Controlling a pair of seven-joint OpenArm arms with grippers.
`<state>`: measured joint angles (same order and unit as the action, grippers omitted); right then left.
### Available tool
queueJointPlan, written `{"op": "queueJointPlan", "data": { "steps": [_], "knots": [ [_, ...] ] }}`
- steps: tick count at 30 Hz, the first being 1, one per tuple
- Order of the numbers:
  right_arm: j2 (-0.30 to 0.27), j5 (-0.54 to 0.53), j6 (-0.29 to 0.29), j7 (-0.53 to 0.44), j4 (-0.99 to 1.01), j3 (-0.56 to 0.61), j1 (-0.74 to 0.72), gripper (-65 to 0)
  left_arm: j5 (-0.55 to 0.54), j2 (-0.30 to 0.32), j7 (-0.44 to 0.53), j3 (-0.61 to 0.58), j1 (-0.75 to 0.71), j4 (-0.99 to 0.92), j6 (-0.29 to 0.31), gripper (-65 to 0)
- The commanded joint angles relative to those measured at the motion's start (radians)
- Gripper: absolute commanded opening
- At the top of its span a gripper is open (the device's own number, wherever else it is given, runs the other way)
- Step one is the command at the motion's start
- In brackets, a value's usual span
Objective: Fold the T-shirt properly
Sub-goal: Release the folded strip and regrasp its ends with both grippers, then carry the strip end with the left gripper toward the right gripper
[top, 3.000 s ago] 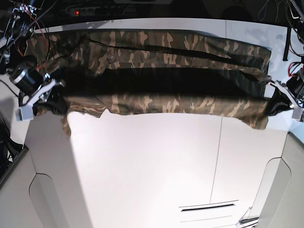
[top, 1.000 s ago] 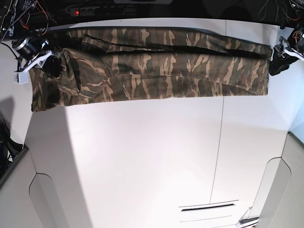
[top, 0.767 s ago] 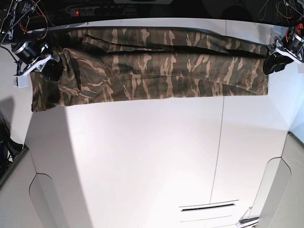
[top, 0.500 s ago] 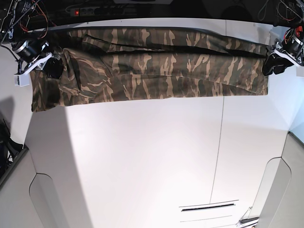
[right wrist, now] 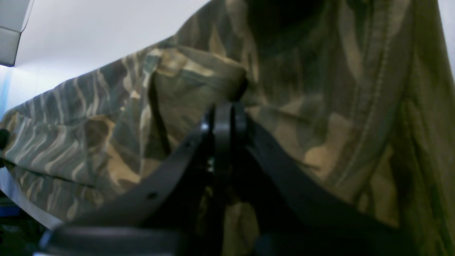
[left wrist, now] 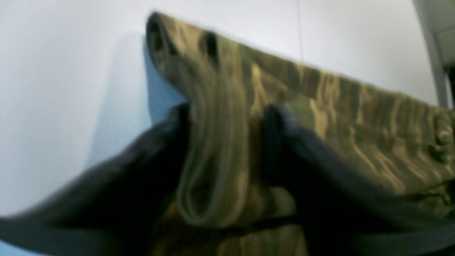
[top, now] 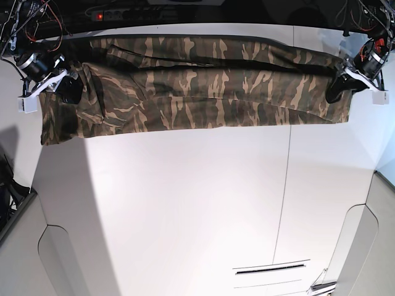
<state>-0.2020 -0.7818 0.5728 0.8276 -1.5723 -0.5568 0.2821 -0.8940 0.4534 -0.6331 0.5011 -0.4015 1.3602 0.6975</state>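
The T-shirt [top: 197, 83] lay as a long folded band across the far part of the white table [top: 185, 209]. The left gripper [left wrist: 227, 138] was closing on a rolled fold at one end, while the right gripper [right wrist: 224, 117] was clamped on fabric at the other

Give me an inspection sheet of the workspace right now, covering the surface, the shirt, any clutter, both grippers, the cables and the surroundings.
Surface: white table, with a thin seam running front to back on the base view's right.
Job's things: T-shirt lies as a long folded band across the far edge of the table.
Clutter: nothing seen.
Grippers: left gripper has its dark fingers either side of a bunched fold at the shirt's end; right gripper is pinched shut on a fold of the shirt.
Cables: red and black wires hang above the arm at the base view's far left.
Surroundings: power strip with a red light behind the table; grey panels at the near corners.
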Motion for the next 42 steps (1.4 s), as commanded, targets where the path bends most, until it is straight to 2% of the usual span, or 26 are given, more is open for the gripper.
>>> {"op": "queueJointPlan", "data": {
  "steps": [1,4,5,9,14,17,23,29,34,38,42],
  "knots": [
    [-0.011,-0.023,0.008,-0.016,-0.015,-0.005,-0.008,-65.0,0.013,0.012,-0.021,0.002,-0.006,0.005,0.001,-46.7],
    [-0.011,-0.032,0.008,-0.015,-0.015,-0.005,-0.01,-65.0,-0.004,0.012,-0.005,0.002,-0.006,0.005,0.001,-64.0],
    [-0.012,-0.039,0.008,-0.015,-0.015,-0.005,-0.01,-65.0,-0.015,0.012,0.011,0.002,-0.006,0.005,0.001,-65.0],
    [-0.012,-0.049,0.008,-0.012,-0.023,-0.005,-0.01,-65.0,-0.033,0.013,0.086,0.002,0.01,0.007,0.001,-65.0],
    [-0.012,-0.049,0.008,0.014,-0.089,-0.011,-0.01,-65.0,-0.019,0.013,0.068,0.002,0.08,0.007,0.001,-65.0],
    [-0.012,-0.049,0.008,0.04,-0.159,-0.018,-0.01,-65.0,0.036,0.02,0.064,0.002,0.134,0.007,0.001,-65.0],
    [-0.011,-0.04,0.008,0.056,-0.278,-0.022,-0.01,-65.0,0.106,0.103,0.064,0.002,0.239,0.007,0.001,-65.0],
    [-0.011,-0.029,0.008,0.071,-0.3,-0.022,-0.01,-65.0,0.105,0.176,0.032,0.002,0.27,0.042,0.001,-65.0],
    [-0.011,-0.029,0.008,0.071,-0.3,-0.022,-0.009,-65.0,0.028,0.146,-0.111,0.002,0.23,0.214,0.001,-65.0],
    [-0.011,-0.029,0.007,0.069,-0.3,-0.022,-0.01,-65.0,0.016,0.09,-0.119,-0.04,0.146,0.418,0.001,-65.0],
    [-0.011,-0.029,0.007,0.068,-0.3,-0.025,-0.009,-65.0,0.034,0.047,-0.119,-0.184,0.084,0.571,0.001,-65.0]
  ]
}}
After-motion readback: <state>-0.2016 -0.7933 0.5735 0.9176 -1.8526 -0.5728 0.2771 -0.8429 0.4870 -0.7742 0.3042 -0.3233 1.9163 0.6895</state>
